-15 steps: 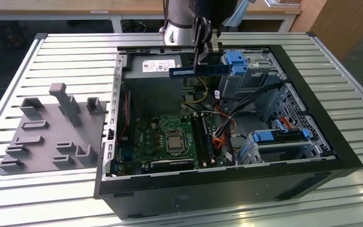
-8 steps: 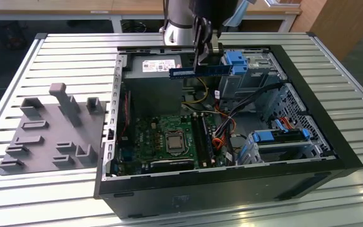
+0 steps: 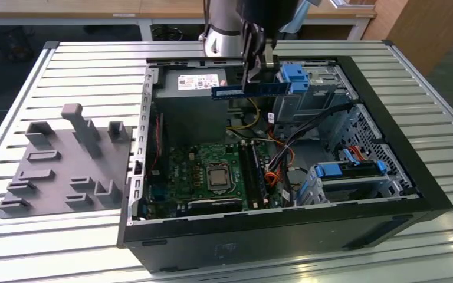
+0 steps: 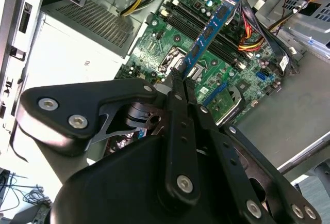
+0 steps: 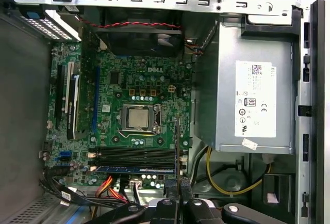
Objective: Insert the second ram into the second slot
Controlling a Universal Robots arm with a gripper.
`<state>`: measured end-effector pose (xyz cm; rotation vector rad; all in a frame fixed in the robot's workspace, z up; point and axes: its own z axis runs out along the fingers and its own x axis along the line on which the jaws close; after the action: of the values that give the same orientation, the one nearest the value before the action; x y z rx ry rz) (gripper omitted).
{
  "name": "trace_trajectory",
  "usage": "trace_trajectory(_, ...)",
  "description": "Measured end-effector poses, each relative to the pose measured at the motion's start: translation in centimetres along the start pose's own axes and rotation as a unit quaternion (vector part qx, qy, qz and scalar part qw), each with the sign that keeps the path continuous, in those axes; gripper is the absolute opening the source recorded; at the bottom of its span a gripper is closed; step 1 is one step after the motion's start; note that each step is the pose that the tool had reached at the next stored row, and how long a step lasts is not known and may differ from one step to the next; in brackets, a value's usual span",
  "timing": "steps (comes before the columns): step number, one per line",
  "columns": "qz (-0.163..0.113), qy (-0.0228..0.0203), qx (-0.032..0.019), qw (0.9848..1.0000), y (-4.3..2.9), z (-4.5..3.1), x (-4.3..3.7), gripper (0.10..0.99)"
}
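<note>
Overhead, the tool (image 3: 259, 79) grips the second ram (image 3: 230, 92), seemingly clear of the motherboard (image 3: 210, 171) inside the case (image 3: 289, 236).

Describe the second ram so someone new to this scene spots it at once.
Find the open computer case on the slatted table; the gripper hangs beside its grey power supply. The second ram is the long, thin blue circuit-board stick held in the air by that gripper. The light-blue drive-bay clips beside it are chunkier and fixed to the case.
</note>
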<state>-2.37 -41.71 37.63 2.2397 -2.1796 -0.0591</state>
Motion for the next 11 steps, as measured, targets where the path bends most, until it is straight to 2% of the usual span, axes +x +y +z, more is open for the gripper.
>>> trace_trajectory(4,0.0,0.0,-0.0002,1.0,0.01,0.0,0.33,0.133)
trace_trajectory(11,0.004,-0.0003,-0.0064,1.0,-0.01,0.0,0.71,0.133)
